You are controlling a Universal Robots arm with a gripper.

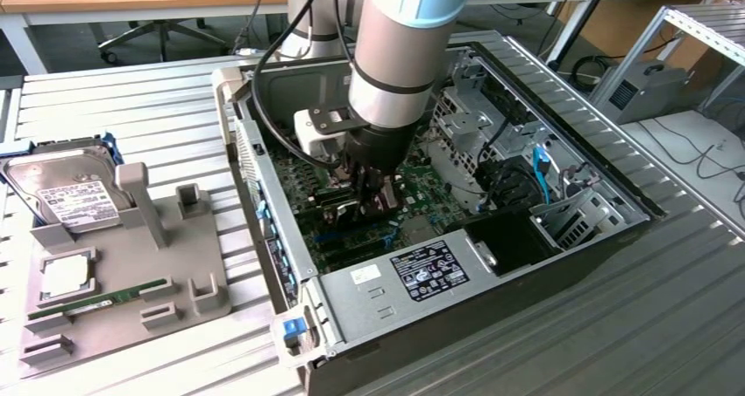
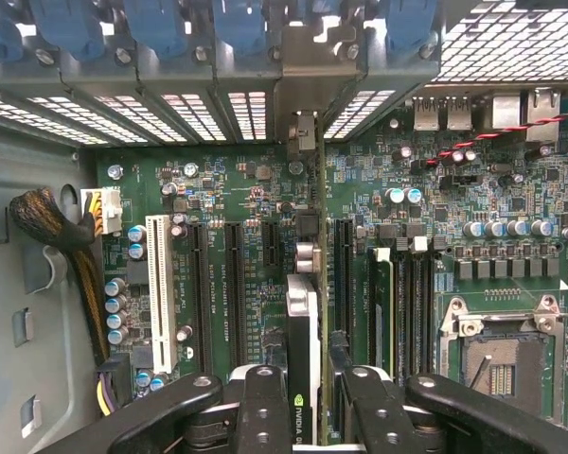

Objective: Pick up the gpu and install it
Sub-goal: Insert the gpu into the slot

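Black gripper fingers [image 2: 263, 407] pinch the thin green gpu card [image 2: 303, 326]; we should hold it square to the green motherboard [image 2: 435, 189].

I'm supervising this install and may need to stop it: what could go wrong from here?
The claw holds the gpu edge-down over the motherboard; slightly off line, it could land beside a black slot rather than in it. Its bracket end could also catch on the rear slot frame.
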